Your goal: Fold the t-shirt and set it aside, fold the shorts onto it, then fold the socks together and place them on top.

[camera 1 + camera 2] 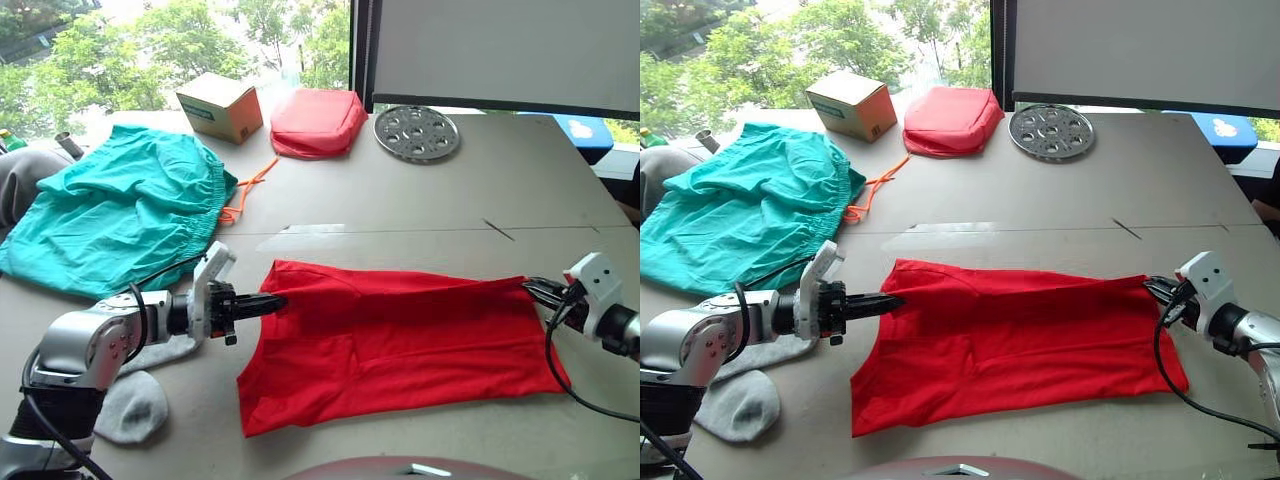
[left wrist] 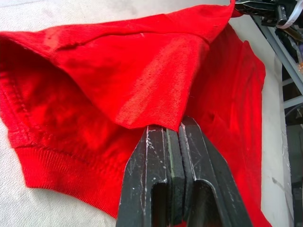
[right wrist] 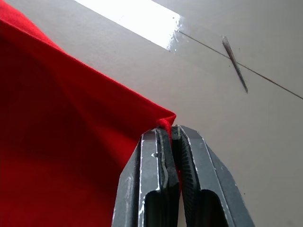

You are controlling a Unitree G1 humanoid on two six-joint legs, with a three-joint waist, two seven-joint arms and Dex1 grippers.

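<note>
One t-shirt (image 1: 400, 345) flat on the surface (image 1: 520, 180), pinched at opposite corners by left fingers (image 2: 171, 142) and right fingers (image 3: 166, 142). One shorts (image 1: 120, 210) beyond its left corner; two socks (image 1: 135, 405) just left.

The red t-shirt (image 1: 400, 345) was spread out flat-ish on the worktop (image 1: 520, 190), folded over on itself, its far edge pulled taut between two pinched corners. The teal shorts (image 1: 120, 210) sat crumpled beyond the t-shirt's left end, well apart from it, orange drawstring trailing toward the red pouch. The grey socks (image 1: 135, 400) lay just off the t-shirt's left side, nearer than the shorts, one partly hidden.
</note>
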